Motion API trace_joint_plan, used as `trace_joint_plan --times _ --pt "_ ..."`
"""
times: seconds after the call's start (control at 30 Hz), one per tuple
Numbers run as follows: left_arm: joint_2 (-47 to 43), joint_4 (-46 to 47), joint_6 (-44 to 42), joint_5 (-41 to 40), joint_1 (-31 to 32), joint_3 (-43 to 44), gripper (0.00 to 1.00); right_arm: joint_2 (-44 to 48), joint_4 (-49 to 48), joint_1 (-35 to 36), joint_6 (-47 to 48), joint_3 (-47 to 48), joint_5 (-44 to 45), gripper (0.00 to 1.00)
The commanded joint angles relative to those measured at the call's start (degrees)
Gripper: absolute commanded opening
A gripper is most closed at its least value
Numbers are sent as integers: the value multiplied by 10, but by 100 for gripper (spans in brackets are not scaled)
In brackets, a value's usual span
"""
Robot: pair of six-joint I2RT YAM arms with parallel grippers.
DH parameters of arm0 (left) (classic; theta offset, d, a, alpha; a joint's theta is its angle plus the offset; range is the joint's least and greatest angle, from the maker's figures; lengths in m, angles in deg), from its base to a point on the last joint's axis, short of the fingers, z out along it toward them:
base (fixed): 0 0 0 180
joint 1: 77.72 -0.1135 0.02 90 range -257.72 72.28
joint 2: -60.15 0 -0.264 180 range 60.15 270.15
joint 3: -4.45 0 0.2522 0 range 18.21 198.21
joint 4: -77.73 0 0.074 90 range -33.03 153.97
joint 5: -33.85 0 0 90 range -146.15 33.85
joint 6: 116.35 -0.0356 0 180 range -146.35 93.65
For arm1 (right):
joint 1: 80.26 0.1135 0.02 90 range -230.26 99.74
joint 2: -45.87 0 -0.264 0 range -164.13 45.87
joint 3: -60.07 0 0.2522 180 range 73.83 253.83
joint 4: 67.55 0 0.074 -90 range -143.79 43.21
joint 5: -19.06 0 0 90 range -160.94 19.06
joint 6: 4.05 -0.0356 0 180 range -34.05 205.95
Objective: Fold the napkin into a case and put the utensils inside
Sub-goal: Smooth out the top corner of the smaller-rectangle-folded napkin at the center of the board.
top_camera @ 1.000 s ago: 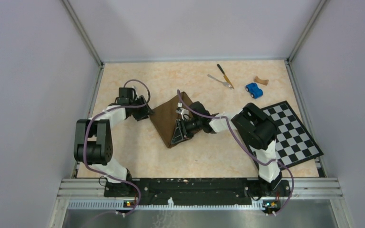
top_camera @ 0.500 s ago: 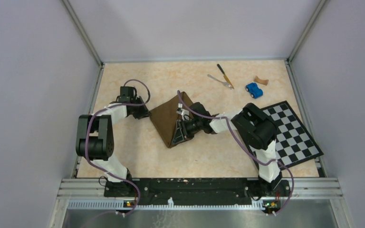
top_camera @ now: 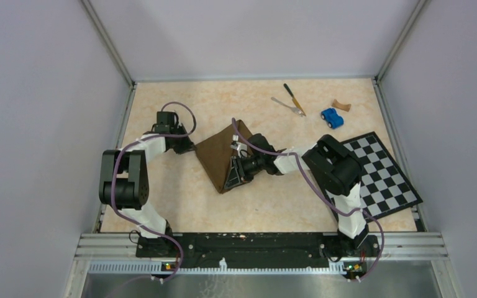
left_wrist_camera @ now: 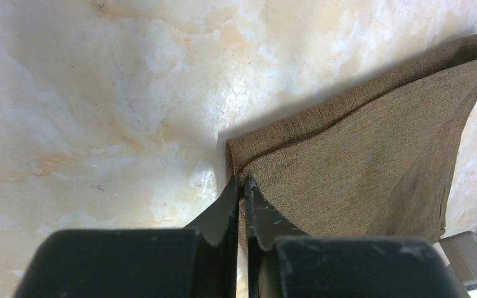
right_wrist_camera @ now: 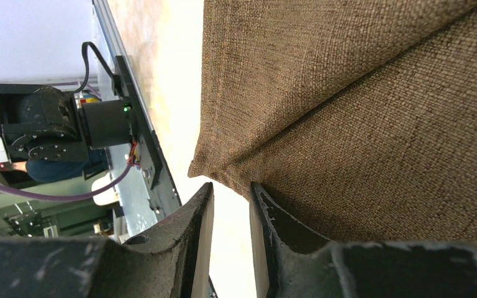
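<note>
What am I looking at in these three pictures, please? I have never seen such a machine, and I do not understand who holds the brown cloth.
It is two robot arms bolted to a table. The wide picture looks down from above; the two close ones come from cameras on each wrist. On the table lie a brown napkin, a knife, a fork, a blue toy car and a checkered board. The left end effector appears shut on one napkin corner. The right end effector stands open at another corner, holding nothing.

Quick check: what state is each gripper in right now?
Left gripper: jaws shut on a corner of the napkin.
Right gripper: jaws slightly open at another napkin corner, nothing seen between them.
</note>
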Motion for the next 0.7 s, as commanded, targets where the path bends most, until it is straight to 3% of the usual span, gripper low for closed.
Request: trace_joint_plan --times 0.0,0.37,0.43,0.5,0.57,0.67 --pt "-1 22 -9 -2 0 25 7 15 -19 11 -1 5 -8 27" --pt "6 19 -10 -5 -1 28 13 30 -42 19 -34 13 -19 27" --pt "5 1 -8 -14 0 34 22 34 -52 19 -46 15 -22 28" --pt "-12 -12 -7 -32 3 35 40 32 -62 19 -55 16 -24 27" --pt "-38 -30 -9 -56 10 39 50 29 -66 19 -59 16 -23 28" --pt "-86 -44 -12 -65 26 33 56 21 -73 20 -63 18 -24 28"
